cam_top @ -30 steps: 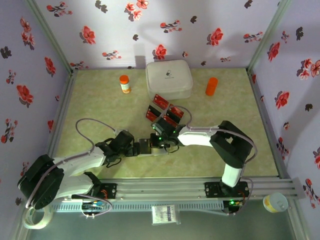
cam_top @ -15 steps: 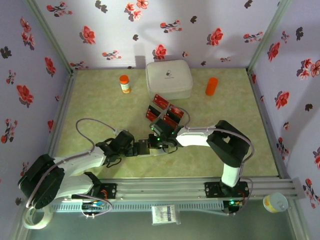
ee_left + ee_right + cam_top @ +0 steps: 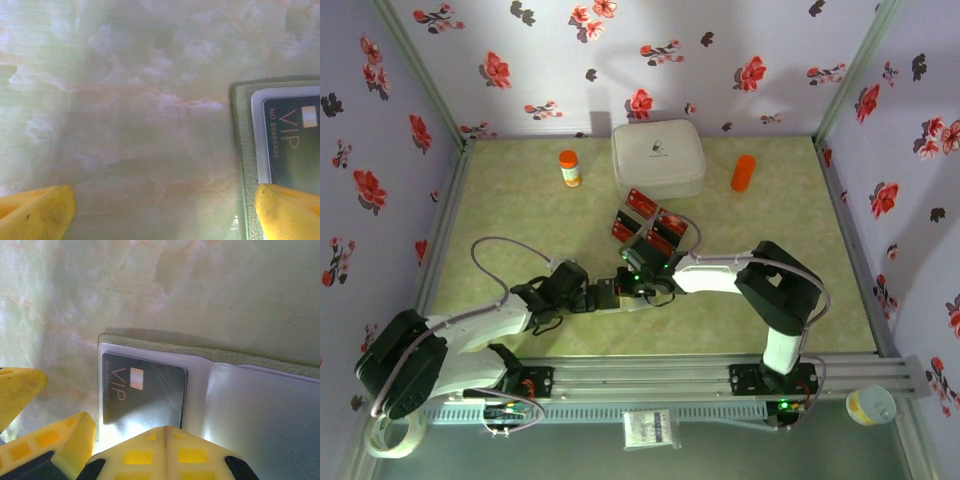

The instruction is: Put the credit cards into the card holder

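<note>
The card holder (image 3: 612, 294) lies open on the table between my two grippers, with an olive edge (image 3: 200, 347) and pale clear pockets. A black VIP card (image 3: 150, 390) sits inside its left pocket (image 3: 295, 145). My right gripper (image 3: 167, 450) is shut, its tips resting on the pocket at that card's near edge (image 3: 635, 285). My left gripper (image 3: 165, 212) is open wide over the holder's left end (image 3: 592, 298). One of its yellow fingers (image 3: 290, 210) rests on the holder's corner; the other stands over bare table. Several red credit cards (image 3: 642, 203) lie loose just behind.
A large white rounded case (image 3: 658, 158) stands at the back, with a small orange-capped bottle (image 3: 569, 168) to its left and an orange cylinder (image 3: 743, 172) to its right. Flowered walls close in three sides. A metal rail (image 3: 660, 375) runs along the near edge.
My right gripper has edged slightly left over the holder. The left arm, the holder and the loose cards have stayed put.
</note>
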